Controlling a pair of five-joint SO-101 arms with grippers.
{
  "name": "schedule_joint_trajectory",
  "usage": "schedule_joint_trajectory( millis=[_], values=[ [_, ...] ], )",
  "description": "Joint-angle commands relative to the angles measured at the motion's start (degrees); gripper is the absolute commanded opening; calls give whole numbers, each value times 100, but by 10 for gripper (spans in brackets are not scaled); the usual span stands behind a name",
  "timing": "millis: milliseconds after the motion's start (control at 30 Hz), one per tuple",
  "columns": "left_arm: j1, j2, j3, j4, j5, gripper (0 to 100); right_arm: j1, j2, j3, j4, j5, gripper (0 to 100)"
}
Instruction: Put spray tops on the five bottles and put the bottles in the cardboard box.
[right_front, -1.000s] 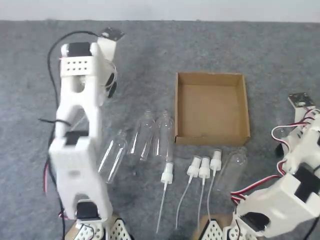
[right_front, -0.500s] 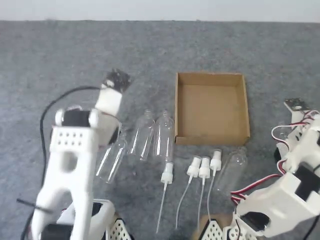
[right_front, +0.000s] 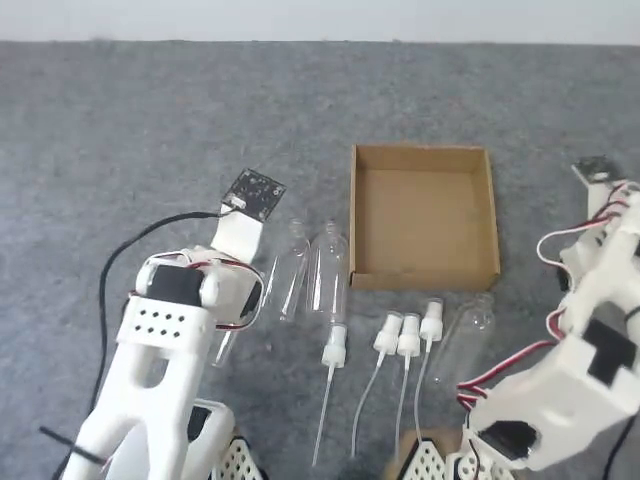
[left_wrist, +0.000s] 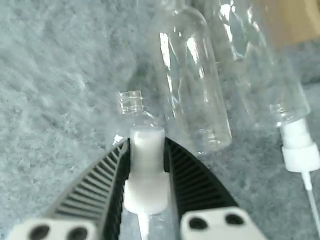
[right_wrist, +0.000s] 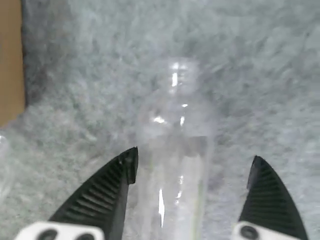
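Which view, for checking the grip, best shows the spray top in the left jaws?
Left wrist view: the spray top sits clamped between the left gripper's jaws, near a bottle neck. The high view's arm covers it; the right wrist view faces another bottle.

The mottled grey cloth-covered bench (right_front: 100, 150) is flecked with lighter fibres. The open cardboard box (right_front: 425, 278) is coloured plain tan-brown. The clear plastic bottles (right_front: 328, 275) are seen as colourless, with white glints. The plastic spray tops (right_front: 409, 335) and the held spray top (left_wrist: 146, 172) are coloured white. The left gripper (left_wrist: 146, 145) and right gripper (right_wrist: 195, 157) are finished in ribbed black on white bases.
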Motion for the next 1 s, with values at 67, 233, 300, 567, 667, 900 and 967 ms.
schedule_joint_trajectory(
  millis=[67,233,300,567,667,900,967],
  values=[
    [-9,-185,-13,-132,70,15,-145,699,-1196,426,167,285],
    [35,-185,-13,-132,70,15,-127,1059,-1354,426,149,169],
    [35,-185,-13,-132,70,15,-119,1059,-1371,426,149,80],
    [0,-360,-382,-185,62,14,-303,-330,-1363,1007,123,6],
    [0,-747,-866,-132,79,13,-602,-1323,-1336,1314,-281,6],
    [9,-1697,-2396,325,457,13,-2290,-3811,-413,1464,-1424,6],
    [-9,-1785,-2958,396,695,13,-3046,-4523,88,1253,-1776,6]
  ],
)
